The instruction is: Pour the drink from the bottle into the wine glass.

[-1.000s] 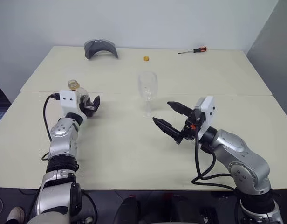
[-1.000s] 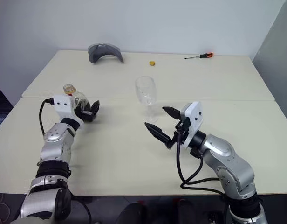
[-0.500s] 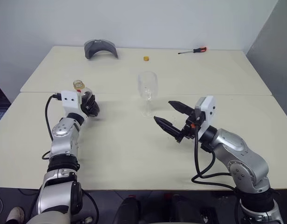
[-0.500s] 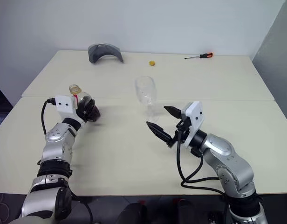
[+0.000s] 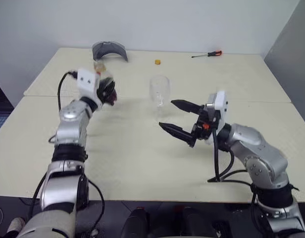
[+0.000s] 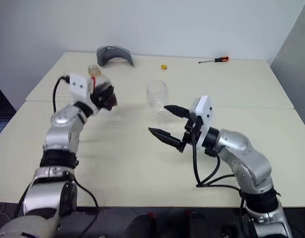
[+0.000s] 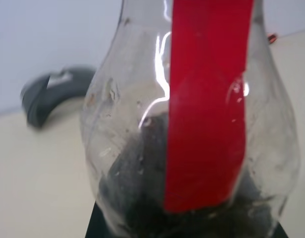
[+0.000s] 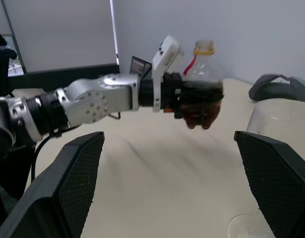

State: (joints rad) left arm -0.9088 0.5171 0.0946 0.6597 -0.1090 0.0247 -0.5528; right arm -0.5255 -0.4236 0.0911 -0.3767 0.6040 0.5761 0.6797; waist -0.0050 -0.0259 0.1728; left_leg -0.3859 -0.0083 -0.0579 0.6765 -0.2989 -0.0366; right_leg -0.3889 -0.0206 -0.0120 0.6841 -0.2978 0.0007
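My left gripper (image 5: 107, 92) is shut on the belly of the bottle (image 5: 99, 66) and holds it upright in the air over the left of the table. The bottle (image 7: 142, 124) is clear with a red label strip (image 7: 207, 99), and the dark drink (image 7: 137, 203) lies low in it. The clear wine glass (image 5: 159, 91) stands mid-table, to the right of the bottle and apart from it. My right gripper (image 5: 166, 114) is open, just in front of the glass, its fingers (image 8: 73, 183) spread wide with nothing between them. Across the table, the right wrist view takes in the held bottle (image 8: 202, 74).
At the table's far edge lie a grey curved object (image 5: 109, 50), a small yellow cap (image 5: 156, 62) and a red-handled screwdriver (image 5: 207, 54). A seam (image 5: 271, 101) runs across between the two joined tabletops.
My left gripper closed on the bottle and lifted it off the table, up and toward the glass. The right gripper rose slightly and stayed open.
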